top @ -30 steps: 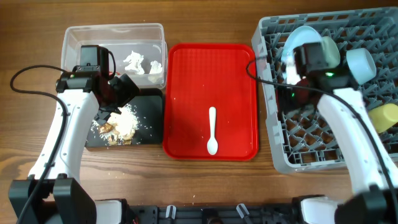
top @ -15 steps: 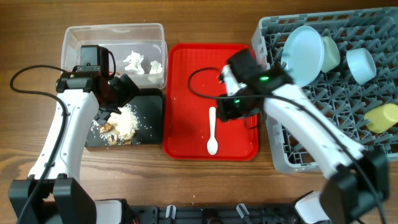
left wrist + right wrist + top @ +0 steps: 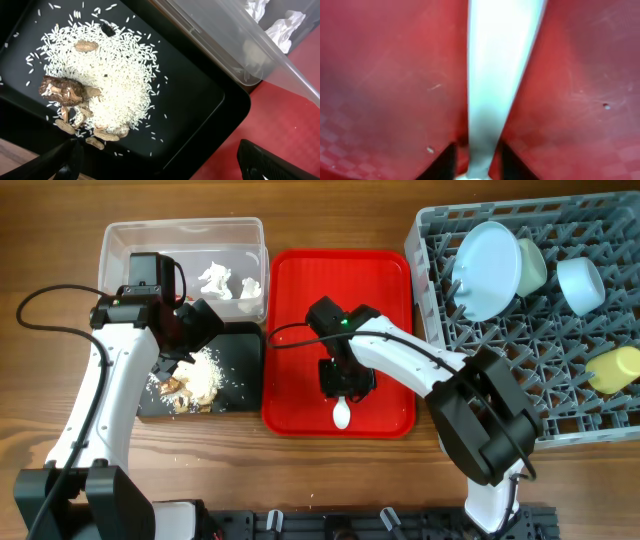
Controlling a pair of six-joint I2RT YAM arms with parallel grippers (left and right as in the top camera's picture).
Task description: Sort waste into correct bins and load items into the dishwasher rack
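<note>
The white spoon point(image 3: 341, 415) lies on the red tray point(image 3: 300, 290). My right gripper point(image 3: 345, 380) is down over its handle. In the right wrist view the handle point(image 3: 495, 75) runs between my fingertips point(image 3: 447, 161) with a small gap on each side, so the gripper point(image 3: 479, 162) is open. My left gripper point(image 3: 192, 330) hangs open and empty over the black tray point(image 3: 245, 370), which holds rice and food scraps point(image 3: 90, 85). Tissue bits point(image 3: 220, 280) lie in the clear box point(image 3: 180, 235). The fork does not show.
The grey rack point(image 3: 500, 380) at the right holds the pale blue plate point(image 3: 490, 265), the mint bowl point(image 3: 533, 265), the light blue bowl point(image 3: 580, 282) and the yellow cup point(image 3: 615, 368). The clear box's wall point(image 3: 240, 55) stands next to the black tray.
My right arm has swung left from the rack to the red tray and come down over the spoon handle. The left arm has not moved.
</note>
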